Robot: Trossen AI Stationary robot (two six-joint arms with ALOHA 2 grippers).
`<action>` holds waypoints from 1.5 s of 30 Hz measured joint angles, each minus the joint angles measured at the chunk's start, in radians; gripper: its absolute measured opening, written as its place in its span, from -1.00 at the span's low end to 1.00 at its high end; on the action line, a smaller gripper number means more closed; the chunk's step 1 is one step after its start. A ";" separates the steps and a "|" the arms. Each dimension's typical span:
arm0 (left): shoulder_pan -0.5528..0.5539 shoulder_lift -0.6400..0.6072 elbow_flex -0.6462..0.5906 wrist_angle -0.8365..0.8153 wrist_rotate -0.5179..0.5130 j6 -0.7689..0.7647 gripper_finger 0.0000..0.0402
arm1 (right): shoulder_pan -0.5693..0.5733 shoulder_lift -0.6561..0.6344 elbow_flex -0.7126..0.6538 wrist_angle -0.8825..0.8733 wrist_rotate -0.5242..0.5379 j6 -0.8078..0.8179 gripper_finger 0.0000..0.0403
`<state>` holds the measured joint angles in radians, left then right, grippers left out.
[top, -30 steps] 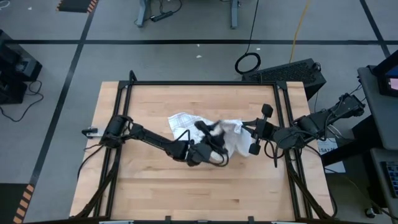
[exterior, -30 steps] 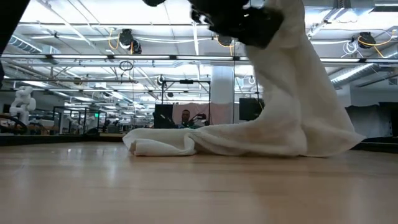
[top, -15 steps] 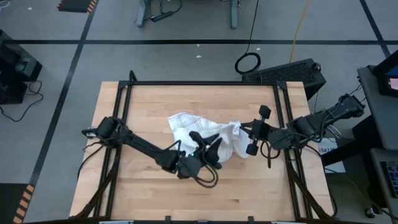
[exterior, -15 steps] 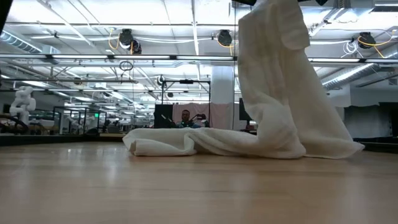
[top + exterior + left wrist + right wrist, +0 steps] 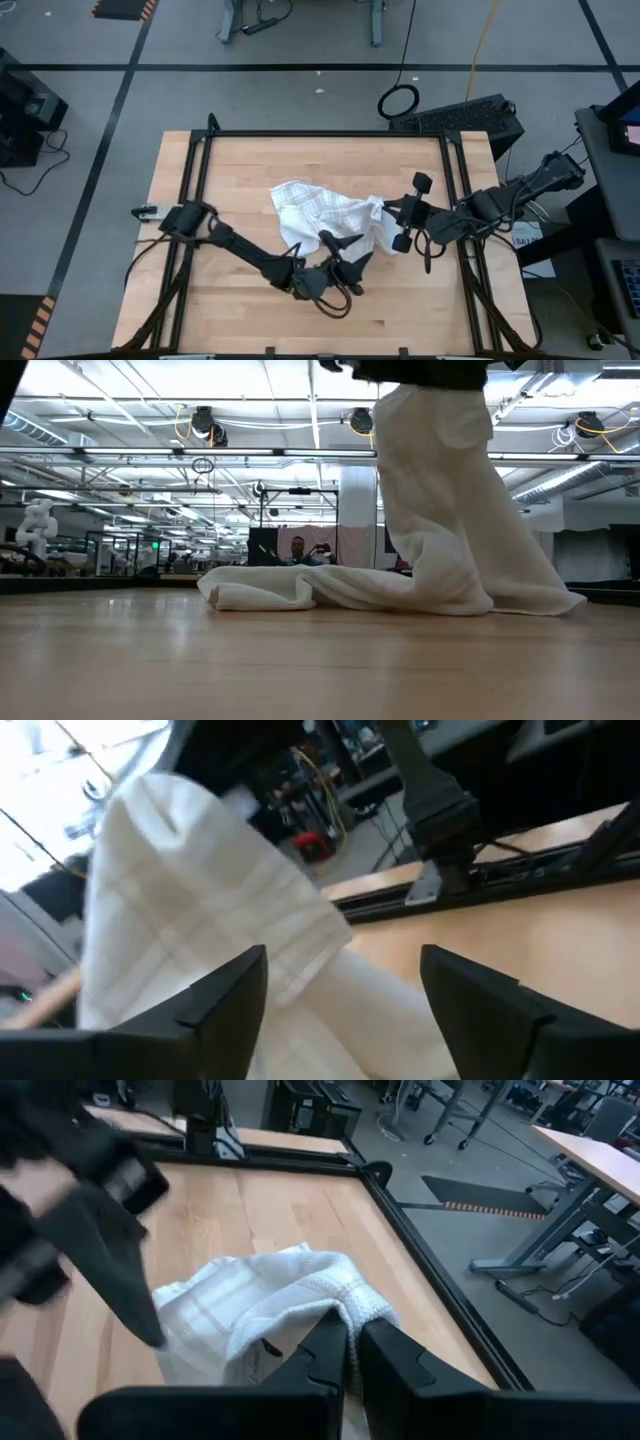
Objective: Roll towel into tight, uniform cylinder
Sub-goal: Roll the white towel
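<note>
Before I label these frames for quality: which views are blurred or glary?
Left wrist view: soft all over, the towel and left tool smeared. Right wrist view: the left arm is blurred; the towel sharp. Low view: ceiling lights glare. High view: evenly lit.

Grey floor (image 5: 300, 95), black tape lines (image 5: 300, 68); ceiling lights (image 5: 120, 380).
</note>
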<state>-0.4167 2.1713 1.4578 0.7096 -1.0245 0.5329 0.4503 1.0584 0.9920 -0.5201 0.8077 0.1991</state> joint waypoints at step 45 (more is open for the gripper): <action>0.092 0.049 0.000 0.477 -0.047 0.654 -0.98 | 0.001 -0.021 0.000 -0.110 -0.003 0.117 -0.92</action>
<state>-0.3242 2.2205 1.4582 1.1862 -1.0719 1.1871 0.4511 1.0374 0.9920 -0.6303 0.8043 0.3161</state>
